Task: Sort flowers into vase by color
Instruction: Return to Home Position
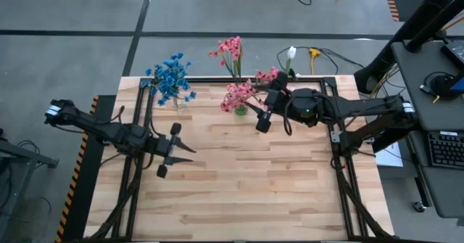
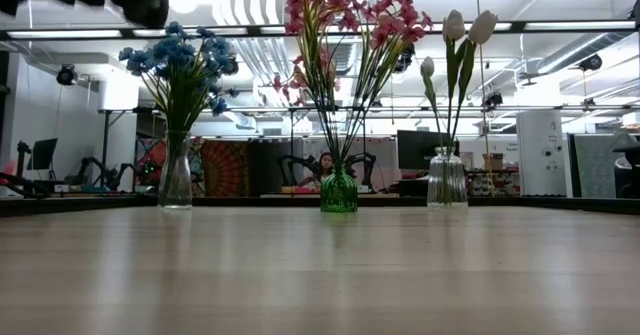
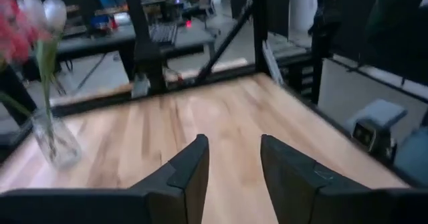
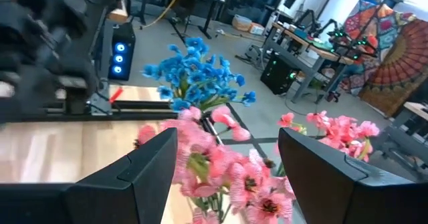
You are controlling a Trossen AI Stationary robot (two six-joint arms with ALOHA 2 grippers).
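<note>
Light, floppy, likely crushable at the head and best pinched on the stem, the blue flowers (image 1: 172, 80) stand at 11 o'clock on the table (image 1: 239, 192), the pink flowers (image 1: 239, 92) at 12, the white flowers (image 1: 292, 52) at 1, while the left gripper (image 3: 234, 144) and right gripper (image 4: 227, 140) are partly open, empty.

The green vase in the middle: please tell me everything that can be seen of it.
The green vase looks like translucent green glass, with a rounded body narrowing to a short neck. It stands upright on the wooden table, toward its far side, between the clear vase of blue flowers and the clear vase of white buds, apart from both. Thin green stems rise from its mouth and fan out, carrying pink flowers. Only the table and stems touch it.
</note>
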